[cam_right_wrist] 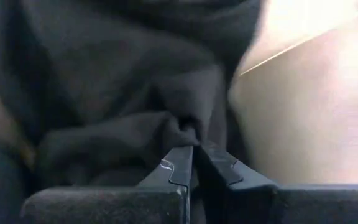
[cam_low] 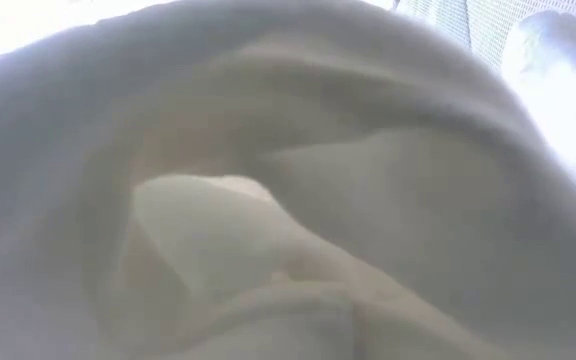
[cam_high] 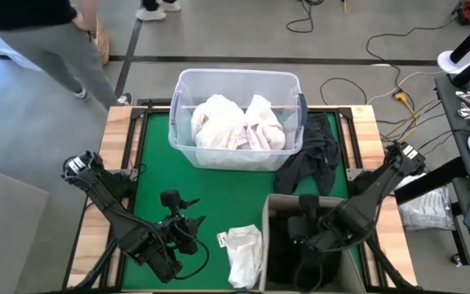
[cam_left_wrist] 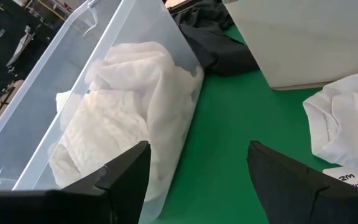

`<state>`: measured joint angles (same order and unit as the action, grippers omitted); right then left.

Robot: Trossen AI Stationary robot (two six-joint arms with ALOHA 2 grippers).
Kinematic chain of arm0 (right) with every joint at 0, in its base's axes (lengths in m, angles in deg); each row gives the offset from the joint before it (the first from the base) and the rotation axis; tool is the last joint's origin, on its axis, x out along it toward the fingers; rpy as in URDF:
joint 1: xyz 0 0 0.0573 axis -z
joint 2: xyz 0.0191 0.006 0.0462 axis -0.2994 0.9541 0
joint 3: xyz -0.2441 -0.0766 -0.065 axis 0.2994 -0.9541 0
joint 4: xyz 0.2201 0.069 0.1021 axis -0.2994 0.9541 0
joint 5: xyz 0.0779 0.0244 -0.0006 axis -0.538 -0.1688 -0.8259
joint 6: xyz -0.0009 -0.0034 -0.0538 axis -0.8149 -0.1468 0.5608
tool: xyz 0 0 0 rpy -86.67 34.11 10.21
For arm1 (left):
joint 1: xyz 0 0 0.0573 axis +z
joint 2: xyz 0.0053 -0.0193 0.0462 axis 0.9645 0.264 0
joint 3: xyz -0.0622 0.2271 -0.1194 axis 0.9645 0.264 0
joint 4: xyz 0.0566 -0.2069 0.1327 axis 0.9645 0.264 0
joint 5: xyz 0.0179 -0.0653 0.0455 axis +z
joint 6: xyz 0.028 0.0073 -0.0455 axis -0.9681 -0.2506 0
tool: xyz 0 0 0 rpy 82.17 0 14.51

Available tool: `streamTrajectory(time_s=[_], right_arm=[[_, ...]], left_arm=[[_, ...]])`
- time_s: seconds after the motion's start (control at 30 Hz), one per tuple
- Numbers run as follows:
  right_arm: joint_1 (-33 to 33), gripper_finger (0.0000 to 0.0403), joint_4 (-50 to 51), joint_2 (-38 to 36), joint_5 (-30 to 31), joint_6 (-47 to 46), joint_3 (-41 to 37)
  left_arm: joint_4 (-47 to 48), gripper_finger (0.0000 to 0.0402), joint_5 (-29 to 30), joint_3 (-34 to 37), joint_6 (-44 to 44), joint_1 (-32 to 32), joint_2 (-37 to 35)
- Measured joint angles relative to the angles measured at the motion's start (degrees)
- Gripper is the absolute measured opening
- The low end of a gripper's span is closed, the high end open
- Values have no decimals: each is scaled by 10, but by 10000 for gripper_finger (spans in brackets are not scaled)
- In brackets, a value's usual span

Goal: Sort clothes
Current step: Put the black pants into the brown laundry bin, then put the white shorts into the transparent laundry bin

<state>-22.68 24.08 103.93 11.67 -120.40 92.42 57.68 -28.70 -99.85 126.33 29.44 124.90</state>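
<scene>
Right gripper (cam_high: 300,233) pinches dark charcoal fabric (cam_right_wrist: 135,93) inside the beige square fabric box (cam_high: 272,204).
Left gripper (cam_high: 188,219) hovers wide open, empty; pale cloth (cam_low: 288,200) blocks the low view.

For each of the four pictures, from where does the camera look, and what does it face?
High view: above the table, straight down; both arms, clear plastic tub of white clothes.
Low view: blocked by pale fabric; no arm shows.
Left wrist view: past the open left gripper toward the tub and white clothes; the high view shares these.
Right wrist view: inside the beige fabric box; right gripper, jaws shut on dark garment.
</scene>
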Motion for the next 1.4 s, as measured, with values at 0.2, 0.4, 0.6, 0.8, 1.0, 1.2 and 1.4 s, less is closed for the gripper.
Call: streamTrajectory(time_s=[0.2, 0.4, 0.6, 0.8, 1.0, 1.2, 1.4], right_arm=[[0, 12, -17, 0, -123, -38, -58], [-3, 12, -7, -7, -111, -48, -29], [-3, 12, 73, -14, -35, -47, 46], [-16, 12, 168, -29, 86, -23, 95], [29, 12, 216, -77, 173, -23, 88], [115, 12, 215, -152, 172, -7, 57], [170, 12, 204, -238, 179, -7, 9]], left_arm=[[0, 244, 0, 0, 0, 0, 0], [-2, 244, 0, 0, 0, 0, 0], [-9, 244, 0, 0, -1, 0, 0], [-36, 244, 3, 0, -33, 1, 0], [-141, 244, 60, 0, -177, 18, 0], [-125, 244, 61, 6, -202, 61, 0], [-48, 244, 81, 11, -213, 98, -10]])
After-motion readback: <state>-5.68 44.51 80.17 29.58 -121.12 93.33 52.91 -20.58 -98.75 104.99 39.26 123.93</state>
